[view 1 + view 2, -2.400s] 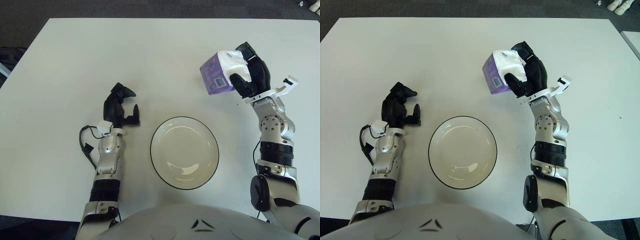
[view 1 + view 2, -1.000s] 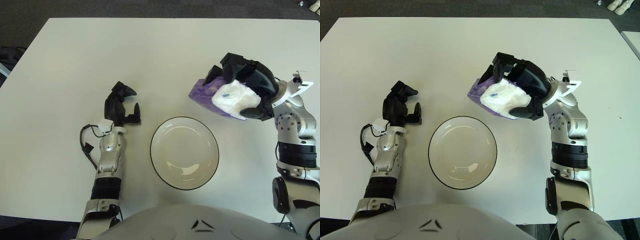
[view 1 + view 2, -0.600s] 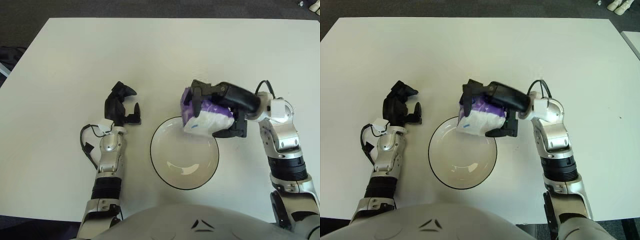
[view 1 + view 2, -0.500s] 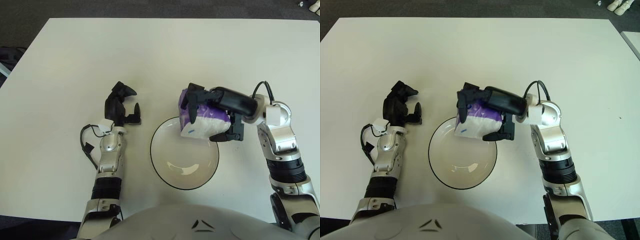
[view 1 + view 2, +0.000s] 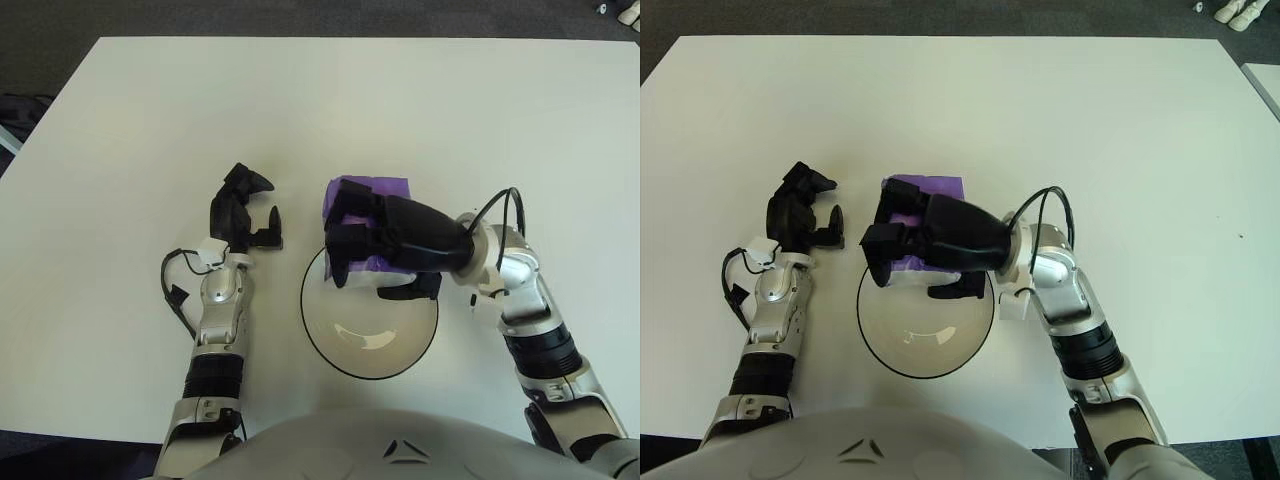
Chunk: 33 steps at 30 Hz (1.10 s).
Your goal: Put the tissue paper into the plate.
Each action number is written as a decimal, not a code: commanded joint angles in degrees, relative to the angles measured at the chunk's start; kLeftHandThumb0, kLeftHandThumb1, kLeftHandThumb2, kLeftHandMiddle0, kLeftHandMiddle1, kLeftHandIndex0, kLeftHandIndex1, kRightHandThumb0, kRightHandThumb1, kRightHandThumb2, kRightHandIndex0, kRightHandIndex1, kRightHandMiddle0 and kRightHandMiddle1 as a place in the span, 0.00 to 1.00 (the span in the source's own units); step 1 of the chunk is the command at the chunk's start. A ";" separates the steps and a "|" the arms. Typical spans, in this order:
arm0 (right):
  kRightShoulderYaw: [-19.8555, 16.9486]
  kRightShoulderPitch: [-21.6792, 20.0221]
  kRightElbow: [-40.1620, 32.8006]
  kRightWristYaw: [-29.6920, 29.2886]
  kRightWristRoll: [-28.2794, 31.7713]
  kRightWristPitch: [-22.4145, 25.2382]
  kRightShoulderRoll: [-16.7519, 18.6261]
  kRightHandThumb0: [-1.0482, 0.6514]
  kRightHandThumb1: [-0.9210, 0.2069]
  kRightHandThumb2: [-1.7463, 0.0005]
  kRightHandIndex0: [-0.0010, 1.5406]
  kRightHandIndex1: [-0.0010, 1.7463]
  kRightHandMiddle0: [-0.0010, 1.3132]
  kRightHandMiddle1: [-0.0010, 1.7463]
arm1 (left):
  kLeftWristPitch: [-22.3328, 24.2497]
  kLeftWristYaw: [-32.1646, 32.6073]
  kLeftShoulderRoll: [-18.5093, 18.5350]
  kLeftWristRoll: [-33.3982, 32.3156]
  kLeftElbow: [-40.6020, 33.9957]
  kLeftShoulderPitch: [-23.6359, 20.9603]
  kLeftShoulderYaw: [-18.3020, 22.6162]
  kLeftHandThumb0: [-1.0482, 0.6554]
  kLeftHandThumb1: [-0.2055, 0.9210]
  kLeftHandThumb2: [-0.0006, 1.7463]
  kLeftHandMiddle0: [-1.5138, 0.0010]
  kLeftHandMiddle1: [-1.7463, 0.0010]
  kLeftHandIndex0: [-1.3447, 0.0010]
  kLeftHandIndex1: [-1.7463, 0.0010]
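One right hand (image 5: 385, 240) grips the tissue pack (image 5: 368, 192) over the plate's (image 5: 345, 352) 12 o'clock rim; next I expect lowering and release.

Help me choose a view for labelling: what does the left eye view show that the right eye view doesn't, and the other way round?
Only the left eye view shows a dark object on the floor past the table's left edge. Only the right eye view shows the corner of a second table at its right border. Both show the white table, the right robot hand gripping the purple tissue pack over the far rim of the plate, and the idle left robot hand to the plate's left.
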 commanded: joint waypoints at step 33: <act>4.34 5.82 -0.96 -13.10 1.50 10.93 2.31 0.09 0.01 0.52 0.00 0.04 0.00 0.06 | -3.49 -1.23 0.76 -0.32 12.14 0.72 1.12 0.61 0.13 0.98 0.41 0.00 0.47 0.06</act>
